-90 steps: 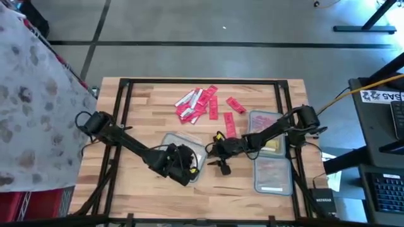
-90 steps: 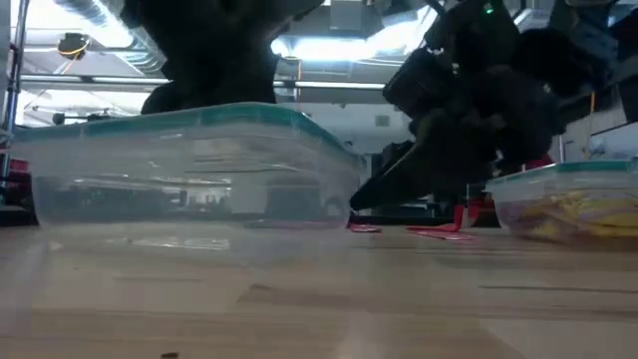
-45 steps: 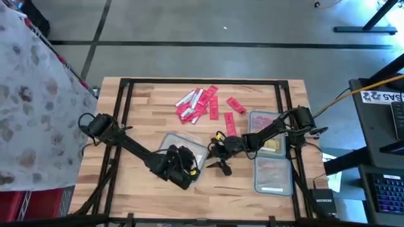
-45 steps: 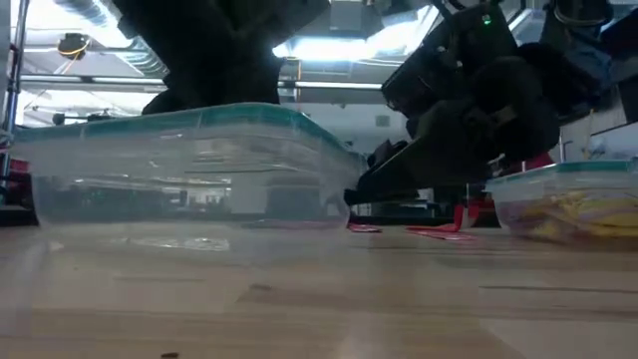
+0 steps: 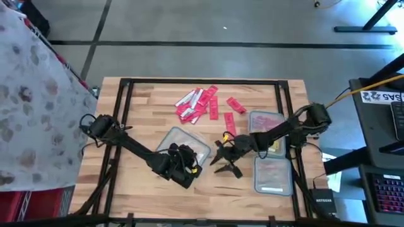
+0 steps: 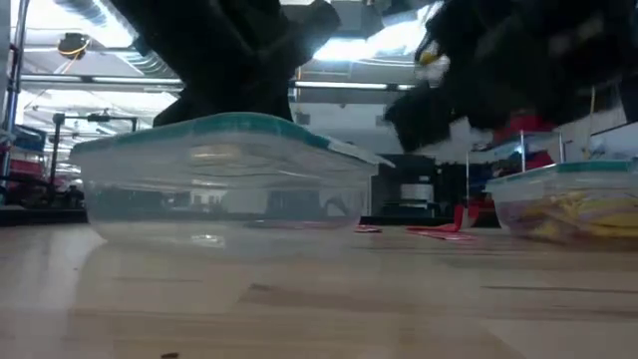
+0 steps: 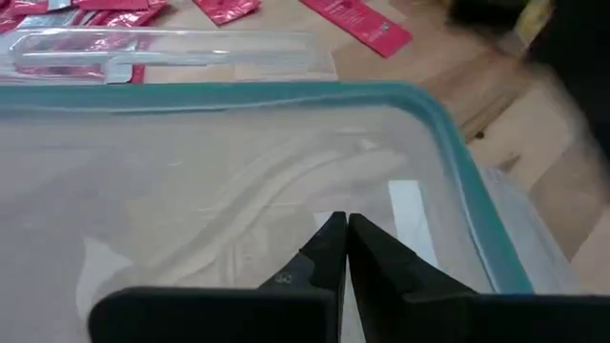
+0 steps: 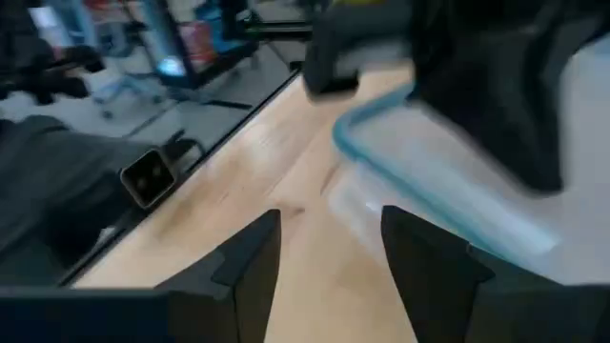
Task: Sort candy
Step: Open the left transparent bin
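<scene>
Clear plastic, teal-rimmed, the empty tub point(image 5: 187, 146) nearest me has my left gripper point(image 7: 341, 250) above it, fingers together on nothing. My right gripper point(image 5: 225, 161) hovers beside it, fingers apart, empty. Of two right-hand tubs, the farther holds yellow sweets point(image 5: 273, 145) and pink sweets point(image 5: 273, 170); the other looks empty. Farthest, the red wrapped candy pile point(image 5: 201, 104) lies unsorted; I judge most work remains.

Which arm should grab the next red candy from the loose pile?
Right, probably. The right gripper is open, empty and free over bare table, with stray red candy nearest its side. The left gripper is shut over the empty clear tub.
</scene>
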`<state>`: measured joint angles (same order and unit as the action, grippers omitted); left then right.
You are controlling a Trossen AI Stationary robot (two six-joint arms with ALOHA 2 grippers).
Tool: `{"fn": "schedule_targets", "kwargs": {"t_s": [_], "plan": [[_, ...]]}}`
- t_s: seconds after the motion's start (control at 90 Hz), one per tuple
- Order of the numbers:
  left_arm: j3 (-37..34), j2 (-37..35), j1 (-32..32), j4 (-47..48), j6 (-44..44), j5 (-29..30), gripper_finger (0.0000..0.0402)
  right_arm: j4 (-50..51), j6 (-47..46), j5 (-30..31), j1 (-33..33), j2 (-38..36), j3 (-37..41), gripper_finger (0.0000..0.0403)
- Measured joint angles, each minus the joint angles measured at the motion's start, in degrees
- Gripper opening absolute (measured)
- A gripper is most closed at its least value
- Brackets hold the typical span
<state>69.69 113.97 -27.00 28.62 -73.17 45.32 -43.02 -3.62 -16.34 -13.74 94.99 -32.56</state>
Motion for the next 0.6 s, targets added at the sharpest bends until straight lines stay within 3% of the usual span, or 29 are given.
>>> {"fn": "schedule_targets", "kwargs": {"t_s": [0.156,0.456,0.6], "plan": [[0.0,0.0,0.0,-0.4,0.3,0.2,0.0000,15.5,2.8,12.9,0.3,-2.9,-1.1,0.0170],[1.2,-0.5,0.1,0.4,3.5,0.6,0.0000,18.8,5.3,24.0,0.5,-1.2,-5.1,0.0170],[2.5,-2.9,0.5,-0.3,7.6,1.8,0.0000,20.3,5.7,37.0,2.8,-1.4,-7.8,0.0170]]}}
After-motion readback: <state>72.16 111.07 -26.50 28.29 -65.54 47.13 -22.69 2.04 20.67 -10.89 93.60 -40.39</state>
